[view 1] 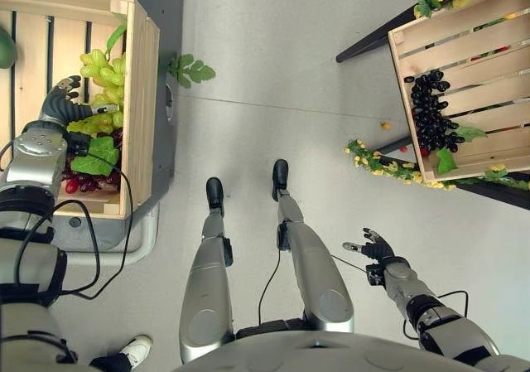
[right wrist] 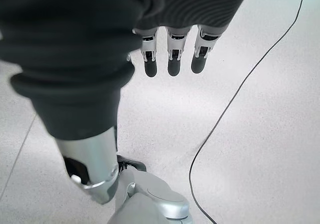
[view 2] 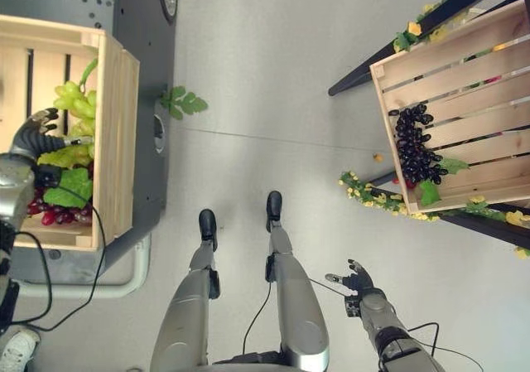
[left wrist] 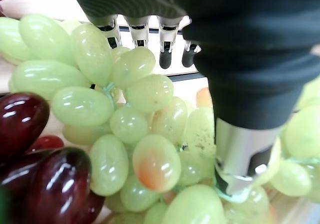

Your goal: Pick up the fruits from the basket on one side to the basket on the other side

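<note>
A wooden crate (view 1: 141,99) at the left holds a bunch of green grapes (view 1: 103,70), dark red grapes (view 1: 79,181) and a green leaf (view 1: 95,157). My left hand (view 1: 60,103) lies over the green grapes (left wrist: 130,124) with straight fingers (left wrist: 112,27), and its thumb (left wrist: 240,159) presses into the bunch. At the upper right, a second wooden crate (view 1: 464,49) holds black grapes (view 1: 431,111). My right hand (view 1: 378,248) hangs open and empty over the floor, low at the right, well short of that crate.
The left crate rests on a grey cart (view 1: 166,24), the right one on a dark table (view 1: 373,41) trimmed with a yellow-flowered garland (view 1: 389,163). A loose leaf sprig (view 1: 189,70) lies on the floor. A white shoe (view 1: 132,351) shows at the lower left.
</note>
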`<state>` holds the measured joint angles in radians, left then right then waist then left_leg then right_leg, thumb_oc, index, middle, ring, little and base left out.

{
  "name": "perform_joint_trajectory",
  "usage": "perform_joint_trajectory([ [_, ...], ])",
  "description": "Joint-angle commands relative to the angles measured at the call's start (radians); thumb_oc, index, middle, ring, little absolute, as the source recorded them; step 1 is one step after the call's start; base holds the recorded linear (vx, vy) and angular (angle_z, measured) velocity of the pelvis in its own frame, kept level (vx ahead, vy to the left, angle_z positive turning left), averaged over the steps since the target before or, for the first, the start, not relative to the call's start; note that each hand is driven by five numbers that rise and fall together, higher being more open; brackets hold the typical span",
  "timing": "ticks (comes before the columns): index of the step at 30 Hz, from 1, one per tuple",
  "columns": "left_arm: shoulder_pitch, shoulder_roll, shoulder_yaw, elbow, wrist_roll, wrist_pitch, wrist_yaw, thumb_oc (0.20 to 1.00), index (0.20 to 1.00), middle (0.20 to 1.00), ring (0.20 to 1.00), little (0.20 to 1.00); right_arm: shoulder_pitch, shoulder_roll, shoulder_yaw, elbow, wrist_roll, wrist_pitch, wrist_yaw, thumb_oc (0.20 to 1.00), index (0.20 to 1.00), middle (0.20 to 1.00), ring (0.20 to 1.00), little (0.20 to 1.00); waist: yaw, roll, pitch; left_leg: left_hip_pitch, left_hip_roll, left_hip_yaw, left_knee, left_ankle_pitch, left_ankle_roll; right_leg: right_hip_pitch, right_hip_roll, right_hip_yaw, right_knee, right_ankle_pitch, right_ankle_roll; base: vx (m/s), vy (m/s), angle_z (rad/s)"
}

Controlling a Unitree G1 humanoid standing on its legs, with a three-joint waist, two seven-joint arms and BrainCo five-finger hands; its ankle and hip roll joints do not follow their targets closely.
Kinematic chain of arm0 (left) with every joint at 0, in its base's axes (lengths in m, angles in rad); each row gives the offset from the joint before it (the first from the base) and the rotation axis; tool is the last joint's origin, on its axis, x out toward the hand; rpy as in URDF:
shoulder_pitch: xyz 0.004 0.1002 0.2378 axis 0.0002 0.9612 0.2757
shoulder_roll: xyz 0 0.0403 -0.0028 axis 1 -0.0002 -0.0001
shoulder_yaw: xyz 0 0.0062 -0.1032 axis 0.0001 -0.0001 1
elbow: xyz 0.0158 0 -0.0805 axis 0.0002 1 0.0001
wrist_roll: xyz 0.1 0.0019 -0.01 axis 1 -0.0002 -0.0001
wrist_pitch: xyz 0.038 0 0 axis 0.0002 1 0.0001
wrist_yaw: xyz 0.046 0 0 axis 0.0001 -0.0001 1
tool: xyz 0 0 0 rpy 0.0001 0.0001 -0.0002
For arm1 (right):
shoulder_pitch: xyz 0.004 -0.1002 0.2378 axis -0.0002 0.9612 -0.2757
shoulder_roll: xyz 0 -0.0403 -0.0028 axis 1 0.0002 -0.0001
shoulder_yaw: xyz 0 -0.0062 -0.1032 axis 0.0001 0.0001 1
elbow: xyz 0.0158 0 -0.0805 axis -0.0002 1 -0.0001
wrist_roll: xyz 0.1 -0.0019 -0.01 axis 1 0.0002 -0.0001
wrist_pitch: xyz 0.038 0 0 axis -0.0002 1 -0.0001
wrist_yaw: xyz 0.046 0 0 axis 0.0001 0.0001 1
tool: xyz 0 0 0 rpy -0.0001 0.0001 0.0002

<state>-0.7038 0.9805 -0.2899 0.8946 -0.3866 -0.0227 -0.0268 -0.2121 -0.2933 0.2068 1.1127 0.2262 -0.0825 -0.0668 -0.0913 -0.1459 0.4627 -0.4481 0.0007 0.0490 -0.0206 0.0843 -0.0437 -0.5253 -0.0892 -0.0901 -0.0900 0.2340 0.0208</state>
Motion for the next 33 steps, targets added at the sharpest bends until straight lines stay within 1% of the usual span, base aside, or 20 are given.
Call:
perform_joint_trajectory([
  [1,0.035,0.049,0.042,-0.025,-0.03,-0.031,-0.015,1.0,1.0,1.0,1.0,1.0,0.062,-0.054,-0.015,-0.006,0.001,0.004,0.003,1.0,1.0,1.0,1.0,1.0,0.005,0.039,-0.009,-0.041,-0.023,-0.05,-0.067,0.059,0.012,-0.008,-0.008,0.005,0.003,0.006,0.14,0.0,0.0,0.0],
  [7,0.11,0.097,0.089,-0.106,-0.071,-0.045,-0.012,1.0,1.0,1.0,1.0,1.0,0.081,-0.056,-0.02,-0.027,-0.004,0.003,0.008,1.0,1.0,1.0,1.0,1.0,0.011,0.047,-0.006,-0.042,-0.026,-0.05,-0.067,0.061,0.012,-0.008,-0.009,0.001,0.003,0.006,0.14,0.0,0.0,0.0],
  [10,0.125,0.107,0.1,-0.115,-0.074,-0.047,-0.011,1.0,1.0,1.0,1.0,1.0,0.083,-0.057,-0.02,-0.03,-0.005,0.002,0.009,1.0,1.0,1.0,1.0,1.0,0.013,0.049,-0.006,-0.043,-0.026,-0.051,-0.067,0.061,0.012,-0.008,-0.009,0.001,0.003,0.006,0.14,0.0,0.0,0.0],
  [13,0.175,0.137,0.12,-0.149,-0.07,-0.053,-0.018,1.0,1.0,1.0,1.0,1.0,0.087,-0.062,-0.026,-0.045,-0.006,0.0,0.011,1.0,1.0,1.0,1.0,1.0,0.018,0.053,-0.004,-0.041,-0.026,-0.052,-0.067,0.062,0.012,-0.007,-0.011,0.0,0.003,0.006,0.141,0.0,0.0,0.0],
  [18,0.238,0.147,0.163,-0.176,-0.085,-0.058,-0.02,1.0,1.0,1.0,1.0,1.0,0.09,-0.066,-0.029,-0.052,-0.011,0.0,0.012,1.0,1.0,1.0,1.0,1.0,0.024,0.059,-0.001,-0.037,-0.027,-0.052,-0.067,0.061,0.012,-0.004,-0.012,-0.002,0.003,0.005,0.141,0.0,0.0,0.0],
  [23,0.218,0.133,0.168,-0.178,-0.084,-0.067,0.007,1.0,1.0,1.0,1.0,1.0,0.085,-0.063,-0.027,-0.052,-0.01,-0.003,0.009,1.0,1.0,1.0,1.0,1.0,0.024,0.056,0.002,-0.036,-0.026,-0.054,-0.067,0.061,0.012,-0.004,-0.011,-0.005,0.003,0.004,0.141,0.0,0.0,0.0],
  [25,0.179,0.112,0.161,-0.165,-0.074,-0.071,0.033,1.0,1.0,1.0,1.0,1.0,0.08,-0.061,-0.023,-0.048,-0.008,-0.006,0.006,1.0,1.0,1.0,1.0,1.0,0.021,0.05,0.002,-0.038,-0.025,-0.055,-0.067,0.06,0.011,-0.006,-0.01,-0.005,0.003,0.002,0.14,0.0,-0.004,0.02],
  [31,0.058,0.088,0.095,-0.139,0.047,-0.07,0.083,1.0,1.0,1.0,1.0,1.0,0.067,-0.059,-0.014,-0.036,-0.005,-0.01,-0.004,1.0,1.0,1.0,1.0,1.0,0.013,0.035,0.004,-0.043,-0.022,-0.055,-0.067,0.059,0.011,-0.008,-0.01,-0.004,0.003,0.002,0.14,0.0,-0.002,0.01],
  [33,0.034,0.081,0.082,-0.136,0.064,-0.07,0.09,1.0,1.0,1.0,1.0,1.0,0.067,-0.059,-0.012,-0.035,-0.003,-0.011,-0.003,1.0,1.0,1.0,1.0,1.0,0.01,0.033,0.004,-0.044,-0.022,-0.053,-0.067,0.059,0.011,-0.01,-0.01,-0.004,0.003,0.002,0.141,0.0,0.0,0.0],
])
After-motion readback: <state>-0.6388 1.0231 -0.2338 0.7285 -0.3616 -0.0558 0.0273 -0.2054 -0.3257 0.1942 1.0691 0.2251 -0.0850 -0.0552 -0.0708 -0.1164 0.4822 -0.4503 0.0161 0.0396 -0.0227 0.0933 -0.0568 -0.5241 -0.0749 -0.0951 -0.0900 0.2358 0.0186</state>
